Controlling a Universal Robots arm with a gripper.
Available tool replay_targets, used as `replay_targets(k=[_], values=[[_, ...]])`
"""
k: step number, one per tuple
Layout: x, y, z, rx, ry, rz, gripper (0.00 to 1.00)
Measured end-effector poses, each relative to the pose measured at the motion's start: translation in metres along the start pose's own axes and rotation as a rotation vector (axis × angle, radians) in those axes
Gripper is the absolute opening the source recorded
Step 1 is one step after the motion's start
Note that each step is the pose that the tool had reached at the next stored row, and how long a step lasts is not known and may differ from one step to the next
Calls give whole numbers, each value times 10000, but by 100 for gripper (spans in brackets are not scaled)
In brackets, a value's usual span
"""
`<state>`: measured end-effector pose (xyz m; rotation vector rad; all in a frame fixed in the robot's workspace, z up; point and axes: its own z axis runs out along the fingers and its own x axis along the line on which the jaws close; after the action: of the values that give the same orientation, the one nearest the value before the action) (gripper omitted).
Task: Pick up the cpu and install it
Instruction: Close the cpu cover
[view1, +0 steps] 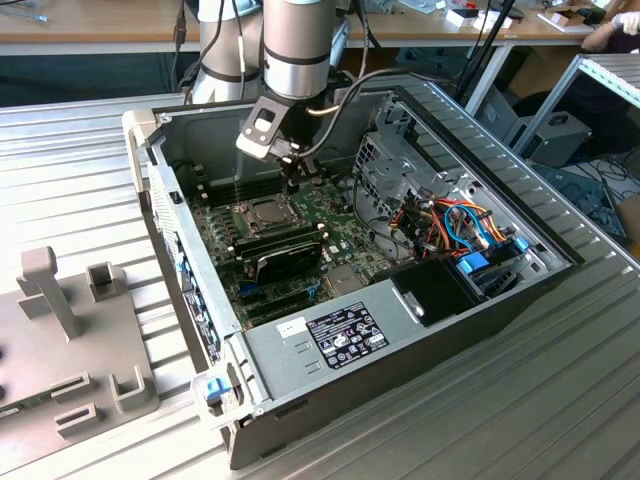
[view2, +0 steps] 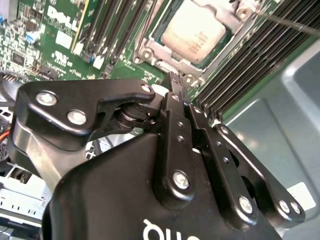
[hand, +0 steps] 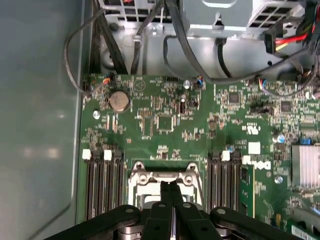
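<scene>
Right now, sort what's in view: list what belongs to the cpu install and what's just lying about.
Belongs to the job:
- cpu, sitting in its socket
- metal socket frame
- tool, shut, tips by the socket frame

Just lying about:
- power supply
- coin battery
- coloured cables
- grey fixture outside the case

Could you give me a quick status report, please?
Gripper shut, empty, at socket frame edge. Cpu seated inside that frame. Memory slots flank it, nothing blocking.
</scene>
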<state>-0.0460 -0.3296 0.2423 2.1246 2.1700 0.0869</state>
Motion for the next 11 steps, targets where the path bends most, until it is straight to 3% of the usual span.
replay_targets(k=[5, 11], values=[[3, -140, 22, 1, -2, -1, 11], [5, -177, 37, 1, -6, -2, 11]])
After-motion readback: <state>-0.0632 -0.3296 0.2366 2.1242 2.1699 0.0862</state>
